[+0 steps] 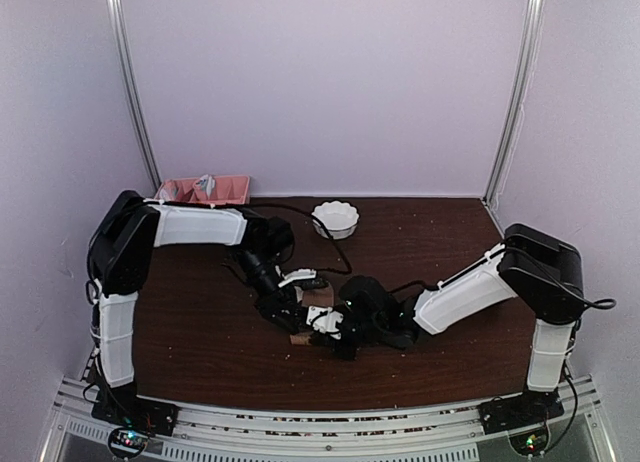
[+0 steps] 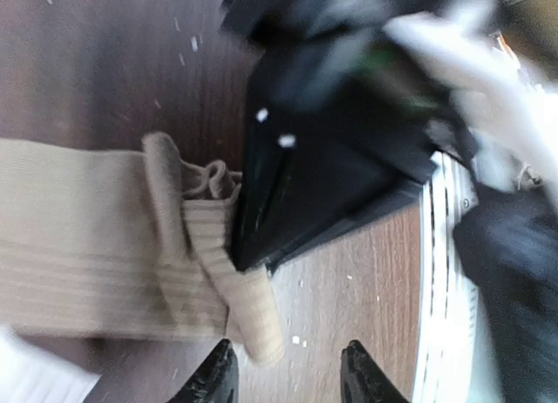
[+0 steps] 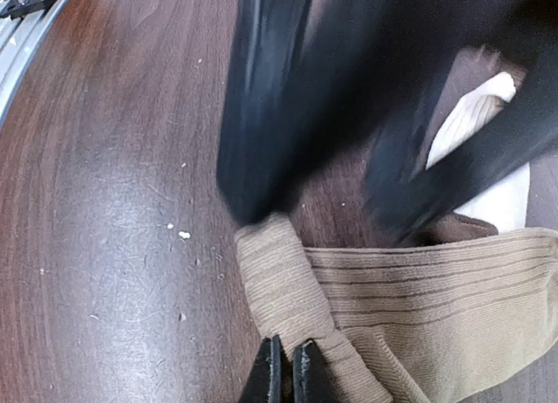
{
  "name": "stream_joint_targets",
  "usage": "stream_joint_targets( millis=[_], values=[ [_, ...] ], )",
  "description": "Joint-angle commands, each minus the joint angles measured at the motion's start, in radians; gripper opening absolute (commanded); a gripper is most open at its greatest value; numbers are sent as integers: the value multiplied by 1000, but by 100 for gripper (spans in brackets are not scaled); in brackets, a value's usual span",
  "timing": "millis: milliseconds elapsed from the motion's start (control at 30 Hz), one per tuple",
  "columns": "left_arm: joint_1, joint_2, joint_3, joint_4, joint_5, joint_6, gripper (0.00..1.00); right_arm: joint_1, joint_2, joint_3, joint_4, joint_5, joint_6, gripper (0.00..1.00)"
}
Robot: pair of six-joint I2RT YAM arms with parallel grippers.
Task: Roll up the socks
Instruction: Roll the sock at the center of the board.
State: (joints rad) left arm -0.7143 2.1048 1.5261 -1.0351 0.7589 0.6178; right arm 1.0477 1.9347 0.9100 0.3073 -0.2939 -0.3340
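Dark wood counter (image 1: 200,332), crumb-specked; lilac walls (image 1: 320,82); white bowl (image 1: 335,219) well beyond both pincers. Left pincer (image 2: 288,381) stood partly open, empty; tan sock (image 2: 78,237) lay ahead of it, its folded end just off one fingertip. Right pincer (image 3: 285,377) closed, tips on that fold; whether fabric was caught, could not tell. Both wrist views showed the cream sock (image 3: 501,194), beside the tan one.
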Motion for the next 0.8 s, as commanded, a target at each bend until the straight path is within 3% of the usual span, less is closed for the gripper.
stream_joint_targets(
  millis=[0, 267, 533, 767],
  values=[
    [29, -144, -76, 153, -33, 46, 41, -14, 92, -35, -288, -63, 82, 0],
    [36, -236, -167, 206, -63, 119, 41, -100, 110, 50, -429, -222, 301, 0],
    [25, -256, -245, 256, -29, 144, 39, -159, 123, 22, -404, -368, 535, 0],
    [-70, -222, -265, 319, -89, 160, 36, -208, 178, 38, -384, -438, 653, 0]
  ],
)
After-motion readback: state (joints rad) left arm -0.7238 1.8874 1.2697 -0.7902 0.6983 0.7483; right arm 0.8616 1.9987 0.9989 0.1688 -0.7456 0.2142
